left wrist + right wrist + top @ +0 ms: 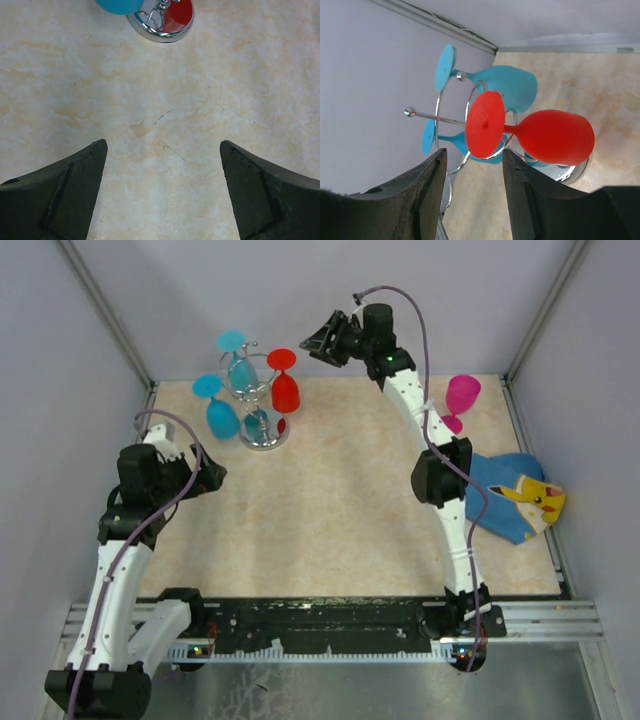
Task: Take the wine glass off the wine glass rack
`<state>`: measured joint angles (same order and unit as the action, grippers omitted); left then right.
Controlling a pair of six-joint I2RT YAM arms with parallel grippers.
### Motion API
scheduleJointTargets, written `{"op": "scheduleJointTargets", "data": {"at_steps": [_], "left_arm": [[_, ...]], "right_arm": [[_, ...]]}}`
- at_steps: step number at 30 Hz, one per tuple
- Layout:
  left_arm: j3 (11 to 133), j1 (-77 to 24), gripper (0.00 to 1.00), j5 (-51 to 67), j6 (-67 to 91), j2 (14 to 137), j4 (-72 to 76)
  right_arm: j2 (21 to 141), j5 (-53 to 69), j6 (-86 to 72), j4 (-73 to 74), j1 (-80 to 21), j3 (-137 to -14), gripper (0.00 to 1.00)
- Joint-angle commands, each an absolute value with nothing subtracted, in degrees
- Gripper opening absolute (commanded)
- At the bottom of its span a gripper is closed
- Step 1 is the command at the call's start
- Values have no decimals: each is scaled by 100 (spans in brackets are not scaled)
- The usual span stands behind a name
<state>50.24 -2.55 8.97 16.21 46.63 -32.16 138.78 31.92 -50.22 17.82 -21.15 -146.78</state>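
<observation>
The silver wire wine glass rack [262, 420] stands at the table's back left, its disc base also in the left wrist view [162, 22]. A red wine glass [284, 385] and two blue wine glasses [218, 408] hang upside down from its arms. In the right wrist view the red glass [540, 135] hangs with its foot just beyond my fingers. My right gripper [318, 344] is open, raised to the right of the rack, facing the red glass [472, 157]. My left gripper [218, 476] is open and empty over bare table in front of the rack [162, 147].
A pink wine glass [460, 400] stands at the back right by the right arm. A blue cloth with a yellow cartoon figure [515, 495] lies at the right edge. Grey walls enclose the table on three sides.
</observation>
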Motion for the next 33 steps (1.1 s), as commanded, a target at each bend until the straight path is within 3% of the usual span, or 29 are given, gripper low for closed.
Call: {"op": "scheduleJointTargets", "data": {"at_steps": [1, 33], "left_arm": [[5199, -288, 100, 985, 1659, 4646, -3175], [4967, -290, 100, 950, 1573, 4519, -3112]], "right_arm": [[13955, 3334, -5131, 1806, -2090, -14811, 49], [14743, 3367, -5789, 577, -2436, -15185, 46]]}}
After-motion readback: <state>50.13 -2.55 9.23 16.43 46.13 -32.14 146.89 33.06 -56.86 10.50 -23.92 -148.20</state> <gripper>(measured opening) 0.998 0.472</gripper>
